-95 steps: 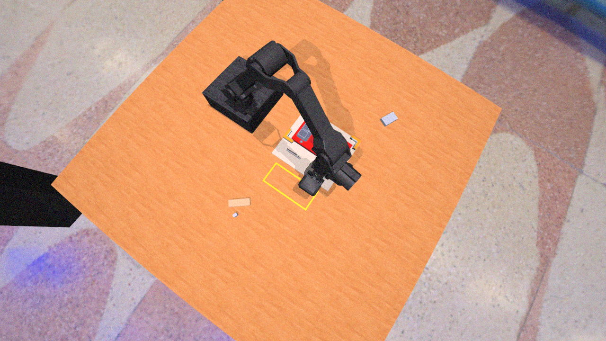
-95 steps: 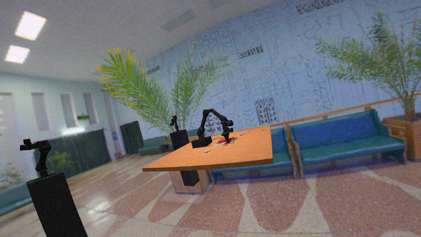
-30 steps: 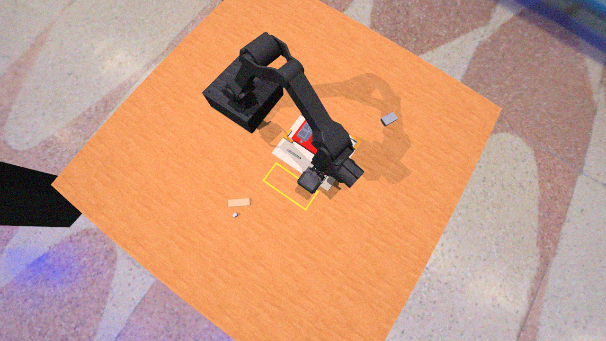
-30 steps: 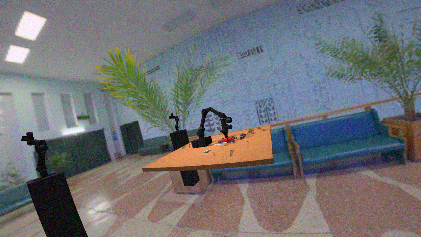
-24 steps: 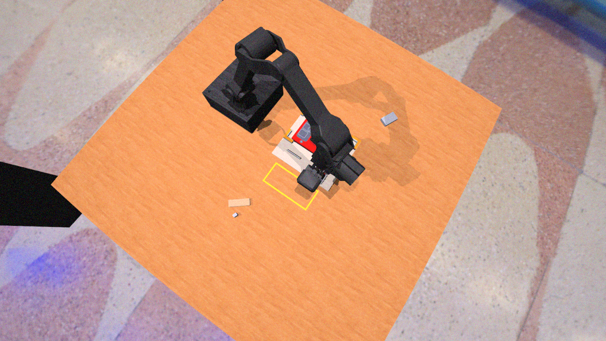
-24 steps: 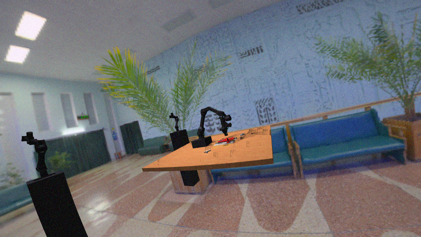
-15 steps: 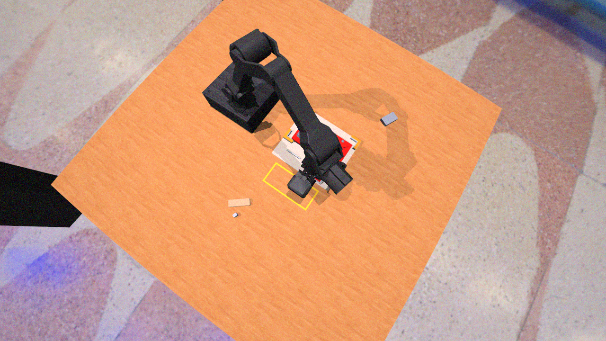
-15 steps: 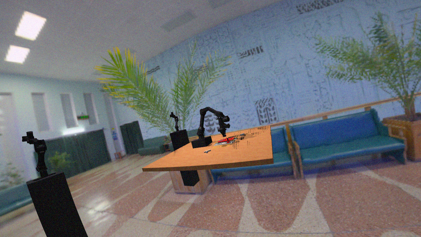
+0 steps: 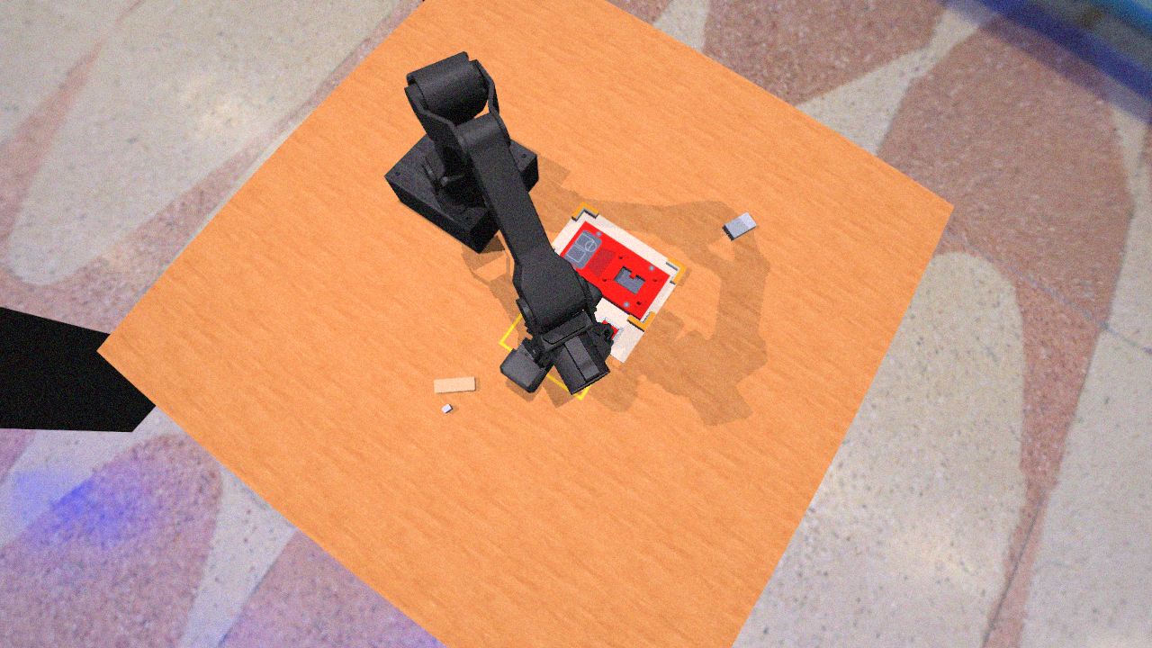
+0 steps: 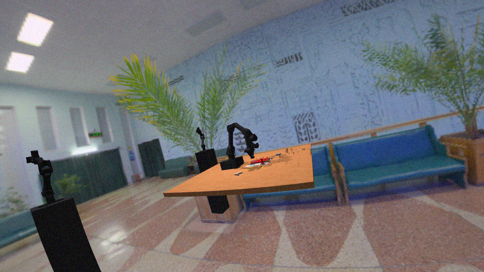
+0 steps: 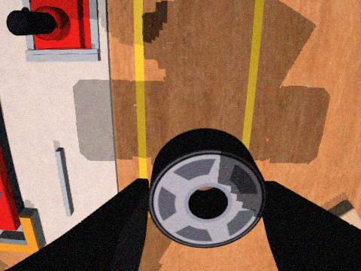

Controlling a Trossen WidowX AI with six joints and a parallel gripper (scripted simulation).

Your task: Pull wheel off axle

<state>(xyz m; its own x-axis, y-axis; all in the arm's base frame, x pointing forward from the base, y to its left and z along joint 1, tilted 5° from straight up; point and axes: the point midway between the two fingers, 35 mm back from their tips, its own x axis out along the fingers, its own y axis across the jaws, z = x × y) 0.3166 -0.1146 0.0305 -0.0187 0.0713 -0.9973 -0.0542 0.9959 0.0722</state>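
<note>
Top: we see the gripper [image 9: 555, 366] over the yellow marked area [image 9: 508, 337], beside the white board [image 9: 624, 342]; wheel hidden.
Exterior: too small to judge the grip.
Wrist: the fingers pinch the wheel [image 11: 207, 188] over the marked area; the axle [image 11: 31, 22] stands apart.

- Arm [image 9: 515, 217]: matte black, boxy links with rounded joint housings.
- Base [image 9: 461, 189]: square black block with small screws at its corners.
- Hand [image 11: 206, 196]: two broad, flat black fingers.
</note>
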